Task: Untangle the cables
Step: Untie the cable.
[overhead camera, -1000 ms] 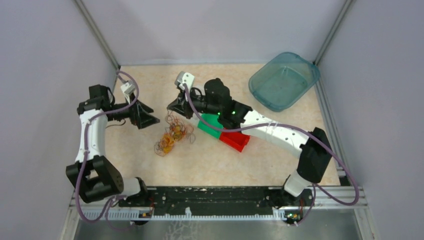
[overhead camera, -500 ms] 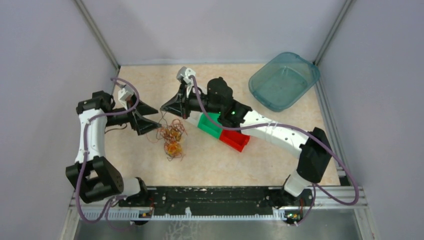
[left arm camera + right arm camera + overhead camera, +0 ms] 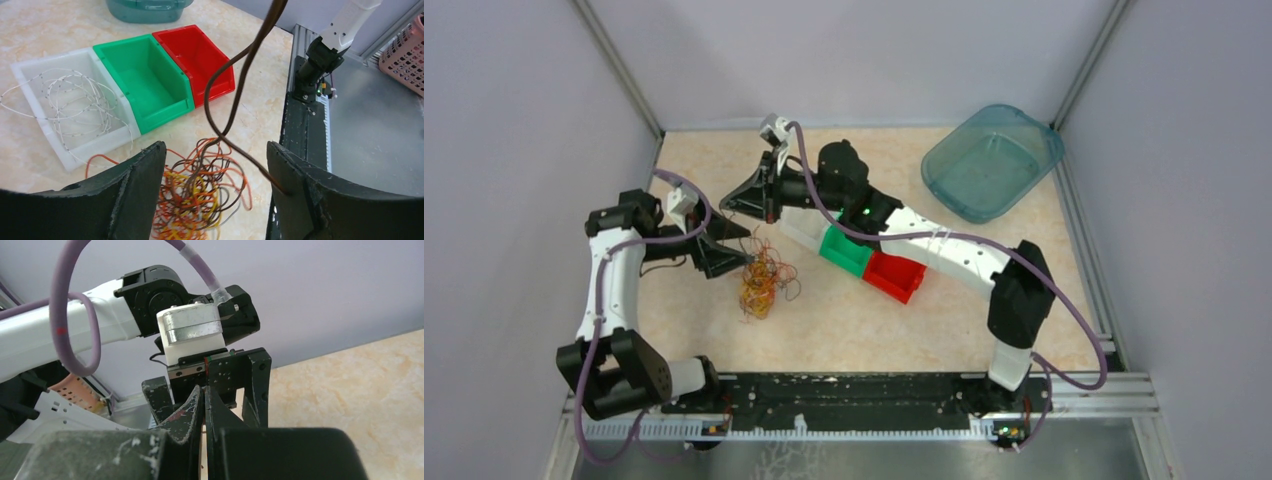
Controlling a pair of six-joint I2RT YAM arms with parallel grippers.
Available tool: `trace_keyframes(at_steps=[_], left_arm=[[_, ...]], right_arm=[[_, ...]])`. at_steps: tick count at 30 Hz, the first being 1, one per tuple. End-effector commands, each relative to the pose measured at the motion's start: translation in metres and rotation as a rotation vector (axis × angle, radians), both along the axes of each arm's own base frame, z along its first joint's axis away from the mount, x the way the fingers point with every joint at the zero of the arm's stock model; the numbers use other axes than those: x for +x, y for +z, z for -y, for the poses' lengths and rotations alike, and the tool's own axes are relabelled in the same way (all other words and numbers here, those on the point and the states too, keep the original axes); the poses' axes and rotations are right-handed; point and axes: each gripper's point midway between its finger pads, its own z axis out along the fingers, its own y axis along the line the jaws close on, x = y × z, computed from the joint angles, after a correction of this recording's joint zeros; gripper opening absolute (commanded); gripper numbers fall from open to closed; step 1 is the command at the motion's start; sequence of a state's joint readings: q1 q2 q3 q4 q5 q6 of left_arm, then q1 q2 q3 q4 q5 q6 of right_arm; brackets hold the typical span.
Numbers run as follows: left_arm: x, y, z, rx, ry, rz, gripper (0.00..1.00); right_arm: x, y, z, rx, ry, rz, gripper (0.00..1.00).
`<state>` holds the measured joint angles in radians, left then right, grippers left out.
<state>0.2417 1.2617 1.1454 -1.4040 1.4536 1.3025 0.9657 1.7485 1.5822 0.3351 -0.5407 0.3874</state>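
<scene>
L gripper (image 3: 215, 150) gapes wide over cables (image 3: 197, 205), gripping nothing; R gripper (image 3: 203, 400), pinched shut, holds brown strand (image 3: 235, 75) up betw. L jaws.

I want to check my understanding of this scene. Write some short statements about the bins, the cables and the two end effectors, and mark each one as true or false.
1. The white bin holds a thin white cable. True.
2. The green bin holds orange cables. False: it is empty.
3. The left end effector is open, close to the tangle. True.
4. The red bin stands between the other two bins. False: the green bin is in the middle.
5. The right end effector is wide open. False: its fingers are shut.
</scene>
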Motion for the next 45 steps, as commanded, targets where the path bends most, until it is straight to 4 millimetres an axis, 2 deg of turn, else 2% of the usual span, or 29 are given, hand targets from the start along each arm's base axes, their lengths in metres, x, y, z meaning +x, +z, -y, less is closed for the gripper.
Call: trace_keyframes(at_steps=[1, 5, 9, 11, 14, 16, 18, 20, 21, 24, 28, 30, 35, 39, 45], left_arm=[[0.000, 0.008, 0.005, -0.049, -0.013, 0.038, 0.75], [0.003, 0.004, 0.004, -0.050, -0.012, 0.018, 0.66], [0.005, -0.010, 0.001, -0.021, -0.013, -0.010, 0.44], [0.006, -0.013, 0.000, -0.017, -0.013, -0.031, 0.42], [0.007, -0.007, 0.001, -0.025, -0.012, -0.024, 0.36], [0.007, -0.001, 0.001, -0.032, -0.011, 0.003, 0.30], [0.006, 0.006, 0.002, -0.039, -0.012, 0.024, 0.20], [0.006, 0.009, 0.002, -0.035, -0.012, 0.038, 0.04], [0.005, 0.009, 0.002, -0.031, -0.012, 0.035, 0.00], [0.003, 0.008, 0.002, -0.025, -0.011, 0.034, 0.00], [0.002, 0.014, 0.004, -0.038, -0.011, 0.036, 0.00], [0.002, 0.020, 0.004, -0.040, -0.010, 0.042, 0.00], [0.006, 0.036, 0.004, -0.060, -0.007, 0.040, 0.00], [0.006, 0.048, 0.005, -0.099, -0.010, 0.036, 0.00], [0.004, 0.061, 0.007, -0.117, -0.016, 0.045, 0.00]], right_arm=[[-0.009, 0.063, 0.002, 0.169, 0.045, 0.036, 0.00], [-0.012, 0.079, 0.004, 0.214, 0.057, 0.029, 0.00], [-0.018, 0.098, 0.011, 0.261, 0.069, 0.034, 0.00], [-0.019, 0.102, 0.014, 0.263, 0.067, 0.036, 0.00], [-0.020, 0.094, 0.013, 0.236, 0.066, 0.023, 0.00], [-0.018, 0.078, 0.011, 0.204, 0.063, -0.003, 0.00], [-0.017, 0.063, 0.010, 0.184, 0.063, -0.021, 0.00], [-0.017, 0.052, 0.013, 0.171, 0.051, -0.032, 0.00], [-0.017, 0.047, 0.014, 0.164, 0.043, -0.036, 0.00], [-0.016, 0.037, 0.016, 0.139, 0.027, -0.044, 0.01], [-0.013, 0.017, 0.019, 0.074, 0.002, -0.036, 0.39], [-0.012, 0.011, 0.030, 0.065, -0.023, -0.017, 0.51], [-0.008, -0.025, 0.057, 0.032, -0.122, 0.037, 0.59], [-0.010, -0.050, 0.064, 0.013, -0.128, 0.041, 0.61], [-0.014, -0.047, 0.047, 0.008, -0.057, 0.056, 0.61]])
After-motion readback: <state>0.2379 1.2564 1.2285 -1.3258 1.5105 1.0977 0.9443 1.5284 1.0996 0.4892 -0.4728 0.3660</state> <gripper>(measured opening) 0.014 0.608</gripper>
